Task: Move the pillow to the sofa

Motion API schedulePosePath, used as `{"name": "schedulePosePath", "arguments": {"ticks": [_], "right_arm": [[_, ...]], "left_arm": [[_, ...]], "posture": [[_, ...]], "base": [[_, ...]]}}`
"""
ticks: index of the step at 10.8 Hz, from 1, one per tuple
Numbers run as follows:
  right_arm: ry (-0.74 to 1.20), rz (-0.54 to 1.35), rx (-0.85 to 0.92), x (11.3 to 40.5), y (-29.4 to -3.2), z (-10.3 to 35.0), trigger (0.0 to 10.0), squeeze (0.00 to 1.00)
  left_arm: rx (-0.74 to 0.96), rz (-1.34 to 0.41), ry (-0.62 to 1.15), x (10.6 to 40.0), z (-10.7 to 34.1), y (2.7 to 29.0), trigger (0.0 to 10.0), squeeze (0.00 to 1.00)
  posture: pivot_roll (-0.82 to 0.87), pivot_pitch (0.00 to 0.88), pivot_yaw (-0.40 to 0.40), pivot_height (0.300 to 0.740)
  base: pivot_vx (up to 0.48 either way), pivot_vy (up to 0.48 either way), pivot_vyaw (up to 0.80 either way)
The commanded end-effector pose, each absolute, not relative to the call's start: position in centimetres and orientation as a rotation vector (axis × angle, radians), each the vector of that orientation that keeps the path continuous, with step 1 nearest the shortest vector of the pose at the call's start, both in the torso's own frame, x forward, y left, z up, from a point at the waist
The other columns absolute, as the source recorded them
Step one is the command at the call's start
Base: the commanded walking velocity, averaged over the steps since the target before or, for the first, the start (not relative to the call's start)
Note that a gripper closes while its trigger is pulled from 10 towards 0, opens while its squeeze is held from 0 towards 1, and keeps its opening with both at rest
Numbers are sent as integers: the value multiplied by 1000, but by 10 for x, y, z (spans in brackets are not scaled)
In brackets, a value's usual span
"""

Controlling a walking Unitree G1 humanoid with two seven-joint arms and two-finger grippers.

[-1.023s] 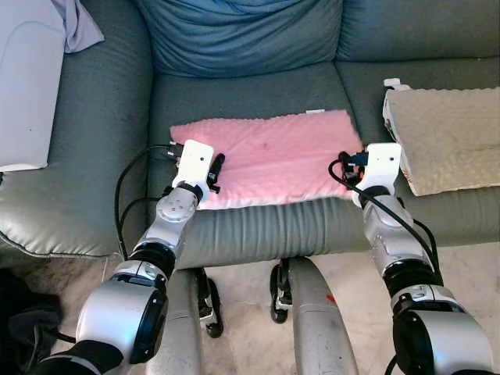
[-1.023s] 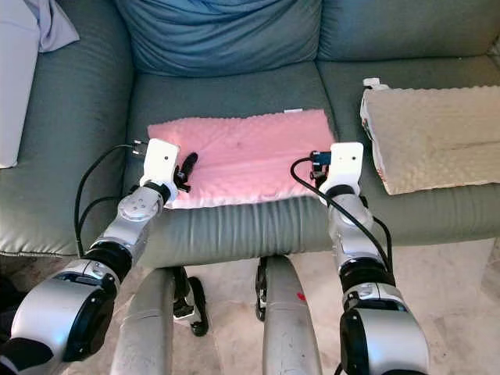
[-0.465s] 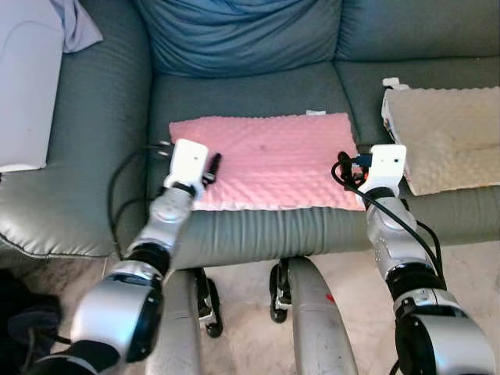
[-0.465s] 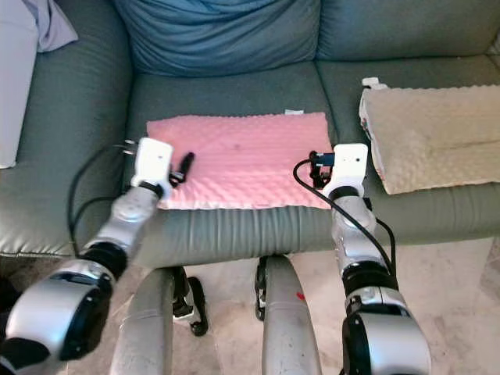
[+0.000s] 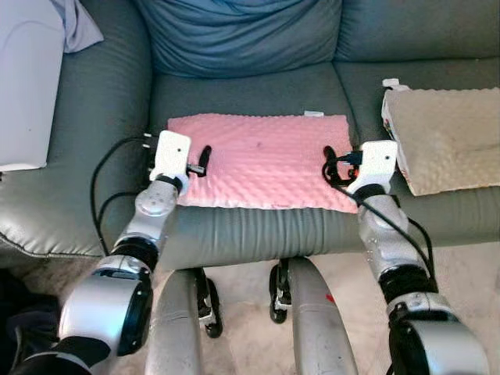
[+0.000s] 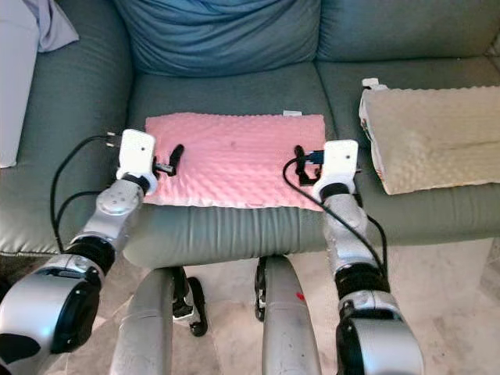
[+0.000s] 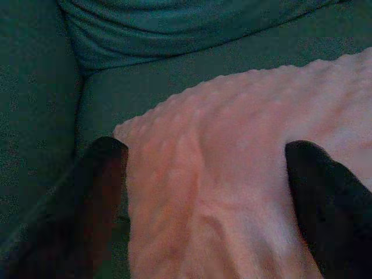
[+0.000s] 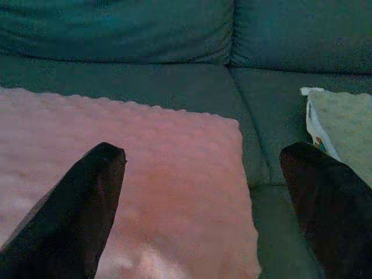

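Your pink dimpled fabric pillow [image 5: 262,160] now lies flat at the front edge of the grey-green leather sofa [image 5: 234,94] seat, and both the left claw [image 5: 201,159] and right claw [image 5: 331,166] have spread wide, gripping nothing, so the placing looks done.

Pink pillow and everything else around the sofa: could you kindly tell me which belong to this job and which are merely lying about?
Part of the job:
pink pillow
sofa
left gripper, open at the pillow's left edge
right gripper, open at its right edge

Just lying about:
beige pillow
blue cushion
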State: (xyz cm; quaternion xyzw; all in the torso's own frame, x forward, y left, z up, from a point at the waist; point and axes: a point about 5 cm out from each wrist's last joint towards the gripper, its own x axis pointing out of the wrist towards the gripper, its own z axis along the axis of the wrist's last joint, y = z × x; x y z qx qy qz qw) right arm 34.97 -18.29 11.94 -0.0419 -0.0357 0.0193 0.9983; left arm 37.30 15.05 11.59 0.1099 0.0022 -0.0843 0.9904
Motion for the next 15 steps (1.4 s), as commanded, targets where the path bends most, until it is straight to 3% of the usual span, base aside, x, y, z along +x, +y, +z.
{"name": "schedulePosePath", "arguments": {"ticks": [1,4,7,11,12,13,15], "right_arm": [[-45,43,-92,344,-184,111,10000,1000],[-8,119,-29,325,-172,98,10000,1000],[137,316,-22,301,-155,85,10000,1000],[387,339,-7,284,-176,63,10000,1000],[411,335,-24,284,-183,61,10000,1000],[435,323,-35,287,-192,57,10000,1000],[467,280,-75,300,-210,56,10000,1000]], "left_arm": [[218,-170,40,365,103,158,10000,1000],[214,-198,-1,349,97,191,10000,1000],[186,-177,-48,334,98,203,10000,1000],[145,-257,-75,325,112,202,10000,1000],[148,-274,-70,322,113,200,10000,757],[151,-276,-59,319,113,200,10000,0],[152,-283,-45,314,114,200,10000,0]], "posture": [[-92,276,-21,656],[-78,231,-13,656],[-67,237,-26,656],[-64,264,-28,656],[-63,276,-27,656],[-62,281,-25,656],[-44,305,-23,656]], "base": [[0,0,0],[0,0,0],[0,0,0],[0,0,0],[0,0,0],[0,0,0],[0,0,0]]}}
